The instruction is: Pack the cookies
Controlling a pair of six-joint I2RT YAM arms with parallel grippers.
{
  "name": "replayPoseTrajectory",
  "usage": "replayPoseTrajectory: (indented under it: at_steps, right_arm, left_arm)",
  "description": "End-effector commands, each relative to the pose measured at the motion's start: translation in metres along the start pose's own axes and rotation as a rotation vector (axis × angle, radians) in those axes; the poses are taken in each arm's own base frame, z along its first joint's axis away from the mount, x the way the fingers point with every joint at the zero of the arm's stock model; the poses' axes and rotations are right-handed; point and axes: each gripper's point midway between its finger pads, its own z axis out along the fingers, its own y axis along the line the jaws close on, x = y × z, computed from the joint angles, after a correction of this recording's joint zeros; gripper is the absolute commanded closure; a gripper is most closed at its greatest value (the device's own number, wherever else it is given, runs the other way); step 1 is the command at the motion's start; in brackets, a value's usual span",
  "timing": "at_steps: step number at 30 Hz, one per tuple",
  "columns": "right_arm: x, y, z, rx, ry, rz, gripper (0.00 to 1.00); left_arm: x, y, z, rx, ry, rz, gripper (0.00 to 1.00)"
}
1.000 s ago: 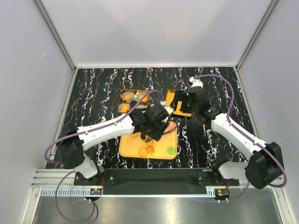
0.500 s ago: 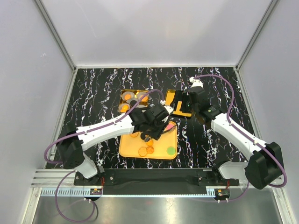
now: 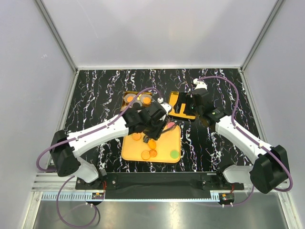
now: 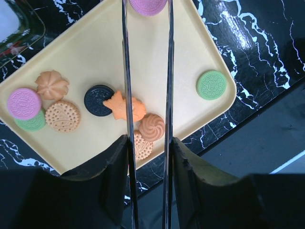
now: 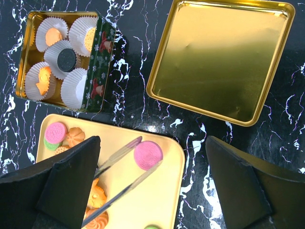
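My left gripper [image 4: 148, 152] is shut on a pair of metal tongs [image 4: 167, 71], and a pink cookie [image 5: 148, 155] sits pinched between the tong tips over the far right corner of the cream tray [image 4: 86, 57]. Several other cookies lie on the tray: a green one [image 4: 211, 85], a black one [image 4: 98, 100], an orange star [image 4: 125, 107] and more at the left. My right gripper [image 5: 151, 140] hangs open above the table, holding nothing. From the top view, the left gripper [image 3: 153, 128] is over the tray [image 3: 174, 143].
A gold tin [image 5: 100, 57] at the far left holds several white paper cups, some with cookies in them. Its gold lid [image 5: 219, 62] lies open side up to the right. The tin [image 3: 131, 98] and the right gripper [image 3: 198, 107] stand beyond the tray.
My left arm has shifted a little to the left and away, toward the tin, carrying the tongs and the pink cookie. The right arm has not moved.
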Motion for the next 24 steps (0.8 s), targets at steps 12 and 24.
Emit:
replayPoseTrajectory:
  at_steps: [12,24]
  right_arm:
    - [-0.026,0.011,-0.009,-0.025,-0.071,-0.003,0.0]
    - [-0.026,0.01,-0.008,-0.022,-0.072,-0.002,0.0]
  left_arm:
    - [-0.04,0.059,-0.052,-0.092,-0.18,-0.116,0.58]
    - [-0.04,0.124,-0.043,-0.217,-0.163,-0.222,0.58]
